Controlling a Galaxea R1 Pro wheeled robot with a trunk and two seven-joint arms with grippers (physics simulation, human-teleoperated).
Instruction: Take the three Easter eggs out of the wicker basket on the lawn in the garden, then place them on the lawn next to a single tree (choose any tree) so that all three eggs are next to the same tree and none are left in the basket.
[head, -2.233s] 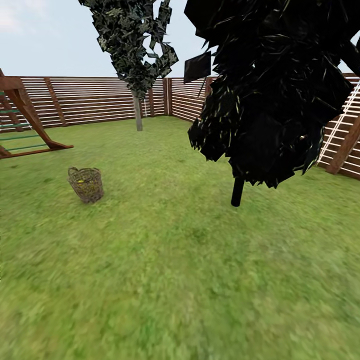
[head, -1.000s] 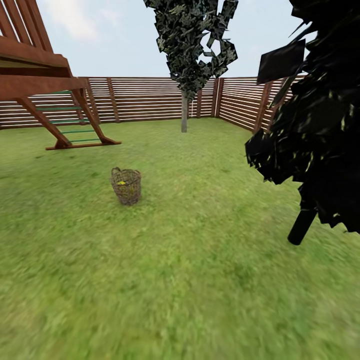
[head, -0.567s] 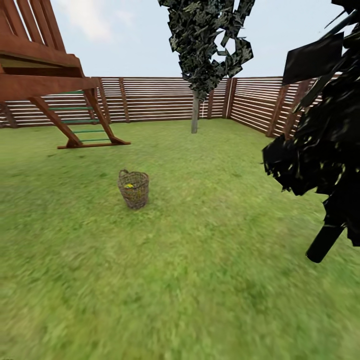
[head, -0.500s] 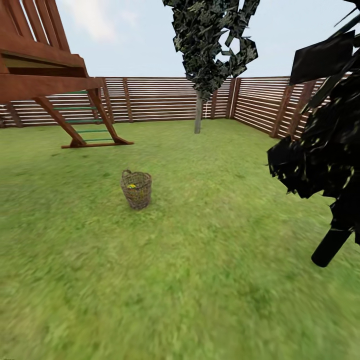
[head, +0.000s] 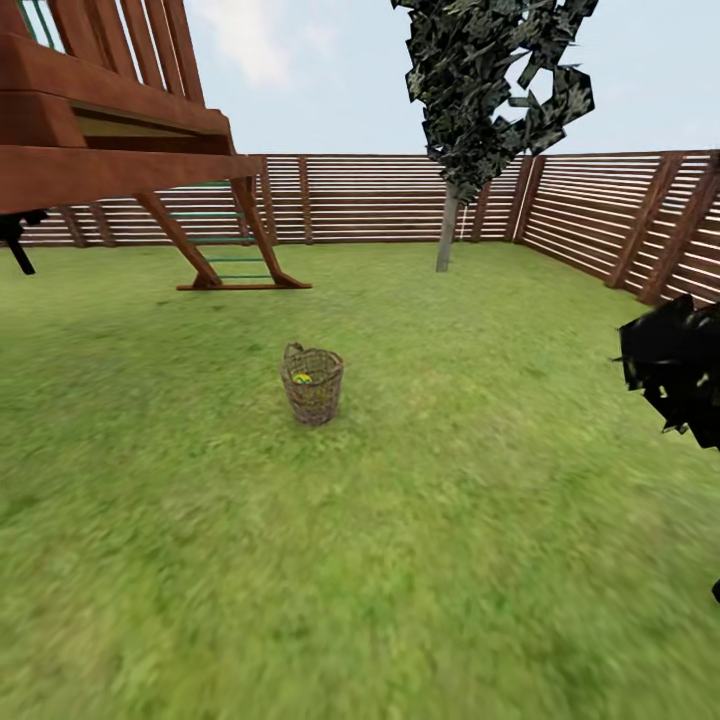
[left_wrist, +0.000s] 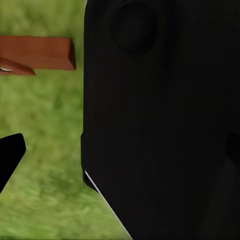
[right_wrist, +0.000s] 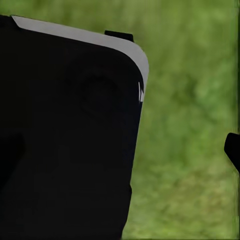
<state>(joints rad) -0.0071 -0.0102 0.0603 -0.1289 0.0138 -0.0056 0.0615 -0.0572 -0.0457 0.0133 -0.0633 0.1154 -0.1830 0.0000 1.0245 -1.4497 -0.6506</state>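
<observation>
I see the small brown woven wicker basket on the green lawn, pale-trunked tree far behind it, can't tell either gripper's state.

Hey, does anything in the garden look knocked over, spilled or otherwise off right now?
Nothing stands out. The wicker basket stands upright on the lawn, with something yellow showing inside its rim, and no eggs lie on the grass around it.

No writing, label, brand or number can be read anywhere in these views. The fence, basket and wooden play frame carry none
</observation>
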